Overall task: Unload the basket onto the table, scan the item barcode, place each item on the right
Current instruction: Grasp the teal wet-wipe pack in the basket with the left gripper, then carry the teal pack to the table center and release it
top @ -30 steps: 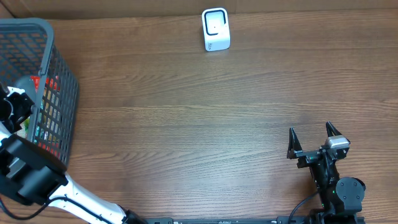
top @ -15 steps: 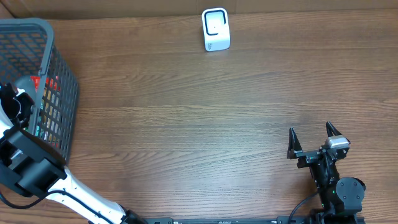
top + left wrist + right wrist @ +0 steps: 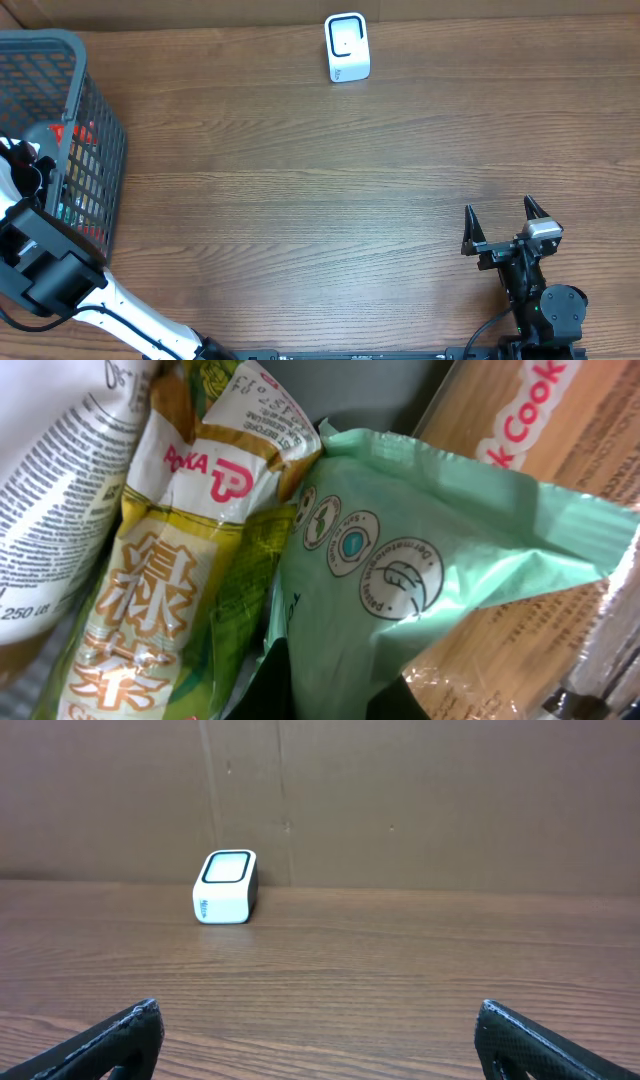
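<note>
Overhead and two wrist views, bimanual station. Left gripper point(image 3: 322, 688) lowered inside the grey mesh basket point(image 3: 98, 150) at the left end of the wooden table point(image 3: 300, 200); its jaws are closed; only a dark part of the fingers shows at the bottom edge of the left wrist view. Green pouch point(image 3: 430, 560), the item nearest the gripper, lies directly above the fingers in that view, its lower edge touching them; whether the film is actually nipped between the jaws cannot be told. The pouch is crumpled, its printed face turned to the camera; it fans out from the fingers toward the upper right, one corner pointing at the right edge of the view; a row of round emblems slants across it from upper left to lower right; its true long axis cannot be told. A yellow-green tea packet point(image 3: 165, 600) lies just beside it on the left, touching it, with a white packet point(image 3: 50, 470) beyond; a brown carton point(image 3: 570, 450) lies behind it on the right. Right gripper point(image 3: 507, 230) rests near the table's lower right, jaws spread wide and holding nothing, facing the white scanner point(image 3: 347, 47) at the far edge, well apart from both arms.
</note>
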